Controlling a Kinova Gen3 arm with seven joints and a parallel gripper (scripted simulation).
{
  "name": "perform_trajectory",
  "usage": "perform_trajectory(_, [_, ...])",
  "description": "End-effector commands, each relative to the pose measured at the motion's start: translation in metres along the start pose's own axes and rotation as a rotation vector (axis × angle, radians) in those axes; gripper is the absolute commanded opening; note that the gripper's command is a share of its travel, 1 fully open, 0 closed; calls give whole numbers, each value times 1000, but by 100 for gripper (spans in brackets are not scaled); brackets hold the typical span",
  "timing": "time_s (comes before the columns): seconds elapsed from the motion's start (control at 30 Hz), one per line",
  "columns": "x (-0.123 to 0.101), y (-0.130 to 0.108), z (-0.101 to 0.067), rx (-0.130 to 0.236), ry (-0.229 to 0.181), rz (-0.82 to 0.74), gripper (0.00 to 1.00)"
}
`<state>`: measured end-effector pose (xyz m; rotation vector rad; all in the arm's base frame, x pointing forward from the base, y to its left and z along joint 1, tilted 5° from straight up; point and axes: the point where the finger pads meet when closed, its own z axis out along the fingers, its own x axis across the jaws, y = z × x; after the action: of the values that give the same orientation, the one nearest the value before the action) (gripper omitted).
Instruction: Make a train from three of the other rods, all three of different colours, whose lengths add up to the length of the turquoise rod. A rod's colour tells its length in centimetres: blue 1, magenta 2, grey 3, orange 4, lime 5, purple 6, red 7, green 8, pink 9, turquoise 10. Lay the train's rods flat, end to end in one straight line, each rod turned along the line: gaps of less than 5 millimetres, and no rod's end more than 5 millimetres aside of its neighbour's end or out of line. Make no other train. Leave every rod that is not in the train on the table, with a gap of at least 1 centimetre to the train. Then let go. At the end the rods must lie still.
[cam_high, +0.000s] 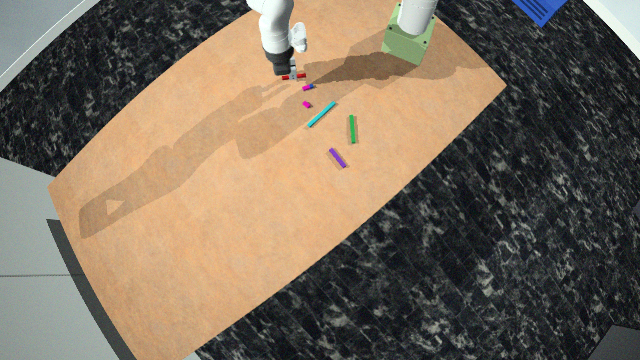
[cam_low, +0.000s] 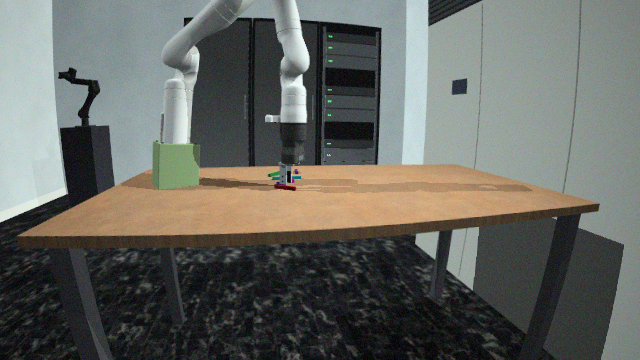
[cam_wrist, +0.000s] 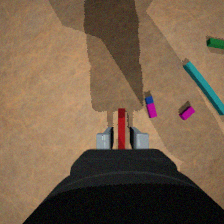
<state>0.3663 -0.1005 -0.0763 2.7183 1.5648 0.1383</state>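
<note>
A red rod (cam_high: 298, 75) lies flat on the table at the far side; it also shows in the wrist view (cam_wrist: 121, 128). My gripper (cam_high: 292, 75) stands straight down over its middle, fingers open on either side of it with small gaps (cam_wrist: 122, 138). To the right of it lie a magenta rod (cam_high: 306, 87) with a small blue rod (cam_high: 312, 85) at its end, apart from the red rod. A second short magenta rod (cam_high: 306, 104) lies nearer. The turquoise rod (cam_high: 321, 114), a green rod (cam_high: 352, 129) and a purple rod (cam_high: 337, 157) lie further right.
The arm's green base block (cam_high: 408, 40) stands at the table's far right. The table edge runs behind the gripper. A black arm on a stand (cam_low: 82, 125) is off the table.
</note>
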Motion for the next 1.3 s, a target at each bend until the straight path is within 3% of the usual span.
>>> perform_trajectory(0.0, [1, 1, 1, -1, 1, 13, 54])
perform_trajectory(1.27, [1, -2, 1, 1, 1, 12, 54])
